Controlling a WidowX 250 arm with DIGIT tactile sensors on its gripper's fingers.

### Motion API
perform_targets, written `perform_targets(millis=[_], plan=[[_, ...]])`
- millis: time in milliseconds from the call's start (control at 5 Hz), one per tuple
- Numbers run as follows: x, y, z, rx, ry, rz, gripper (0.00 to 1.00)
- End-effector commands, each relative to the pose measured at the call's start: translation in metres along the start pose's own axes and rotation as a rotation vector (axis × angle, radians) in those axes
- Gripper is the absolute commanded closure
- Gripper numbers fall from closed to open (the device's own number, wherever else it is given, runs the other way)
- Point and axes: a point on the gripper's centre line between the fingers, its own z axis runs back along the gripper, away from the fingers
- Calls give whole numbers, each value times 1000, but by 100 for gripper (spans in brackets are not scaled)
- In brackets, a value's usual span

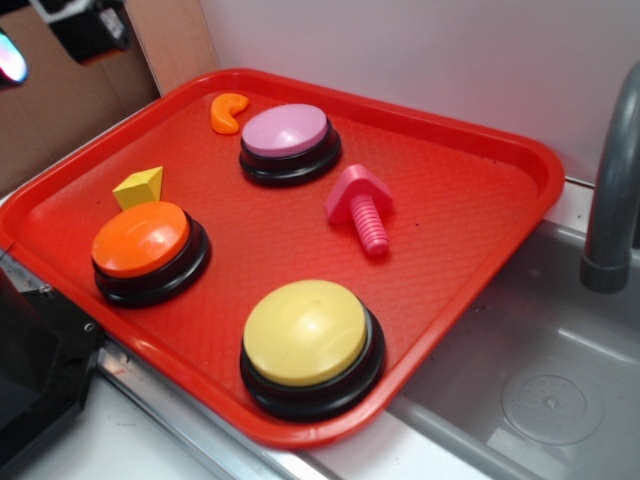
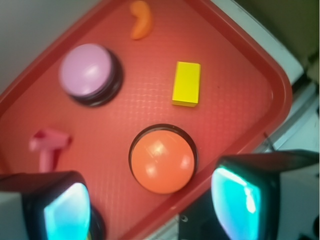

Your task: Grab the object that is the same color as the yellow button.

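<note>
The small yellow block [image 1: 139,187] lies on the red tray [image 1: 470,190] just behind the orange button [image 1: 140,238]. In the wrist view the block [image 2: 186,83] is well ahead of my gripper [image 2: 150,210], up and to the right of the orange button [image 2: 162,160]. The gripper is open and empty, high above the tray's near edge, with its teal-padded fingers [image 2: 67,212] wide apart. The large yellow button [image 1: 306,333] stands at the tray's front. In the wrist view it is almost wholly hidden behind the left finger.
A pink-lilac button [image 1: 285,130], a pink bolt [image 1: 362,205] and an orange crescent [image 1: 228,112] also lie on the tray. A grey sink [image 1: 540,380] with a faucet [image 1: 612,190] is to the right. A black box [image 1: 30,370] stands at the lower left.
</note>
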Motion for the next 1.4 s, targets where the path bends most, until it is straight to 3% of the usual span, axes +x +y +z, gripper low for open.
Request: perform_targets(millis=[0, 600, 1000, 1200], plan=[[28, 10, -39, 54, -81, 196, 0], [56, 22, -87, 73, -86, 258, 0], [63, 33, -113, 137, -82, 260, 0], [53, 34, -126, 180, -70, 241, 0]])
